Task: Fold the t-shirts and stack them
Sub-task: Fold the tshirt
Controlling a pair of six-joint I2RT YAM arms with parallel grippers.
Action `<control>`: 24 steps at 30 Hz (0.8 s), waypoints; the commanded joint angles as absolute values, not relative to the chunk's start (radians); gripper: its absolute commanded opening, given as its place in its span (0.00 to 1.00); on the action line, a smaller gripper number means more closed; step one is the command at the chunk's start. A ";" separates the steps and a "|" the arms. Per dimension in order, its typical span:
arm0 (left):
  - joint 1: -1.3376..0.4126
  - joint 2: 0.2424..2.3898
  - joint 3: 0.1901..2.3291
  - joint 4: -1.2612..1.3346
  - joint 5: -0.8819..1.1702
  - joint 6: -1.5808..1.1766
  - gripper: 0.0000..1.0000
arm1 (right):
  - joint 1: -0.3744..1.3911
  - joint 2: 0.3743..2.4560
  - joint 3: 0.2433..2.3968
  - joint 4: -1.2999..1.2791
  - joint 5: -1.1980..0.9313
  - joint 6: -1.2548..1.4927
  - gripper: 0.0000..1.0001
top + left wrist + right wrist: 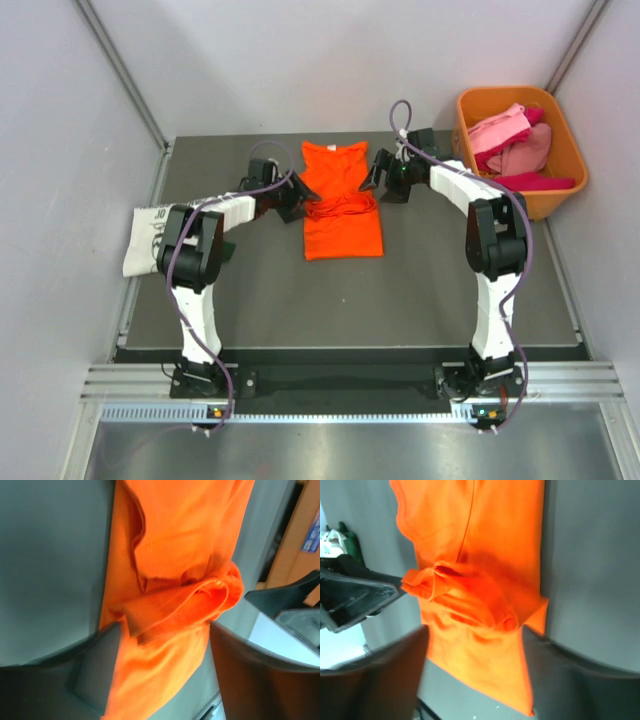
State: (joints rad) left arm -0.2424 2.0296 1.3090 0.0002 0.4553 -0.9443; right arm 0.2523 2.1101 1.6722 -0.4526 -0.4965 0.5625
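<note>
Mid-fold on the plain bright orange cloth t-shirt (342, 215): it lies flat in the middle of the dark tabletop (420, 290), sides tucked in, with a bunched ridge (190, 600) across its waist. The left gripper (300, 198) and right gripper (374, 180) flank that ridge, both with jaws apart and nothing clamped. Next move, I'd say: smooth the ridge or regrip an end and fold lengthwise. A white t-shirt with black print (148, 240) waits far left under the left arm. Pink and red t-shirts (510, 140) sit in the rigid orange plastic bin (560, 130), well clear.
</note>
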 commanded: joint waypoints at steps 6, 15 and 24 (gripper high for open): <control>-0.233 1.829 1.270 -0.038 0.367 -0.776 0.98 | 0.227 1.903 1.472 -0.284 -0.453 0.512 0.95; -0.120 1.552 0.806 0.148 0.496 -0.788 0.94 | 0.190 1.563 1.027 -0.203 -0.384 0.477 1.00; -0.172 1.448 0.687 0.098 0.482 -0.788 0.77 | 0.173 1.595 0.857 -0.049 -0.606 0.564 0.63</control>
State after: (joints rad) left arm -0.1349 1.5162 0.6949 0.0521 0.4530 -0.7845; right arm 0.1680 1.5578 0.8436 -0.1474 -0.5072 0.5449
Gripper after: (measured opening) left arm 0.784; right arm 0.651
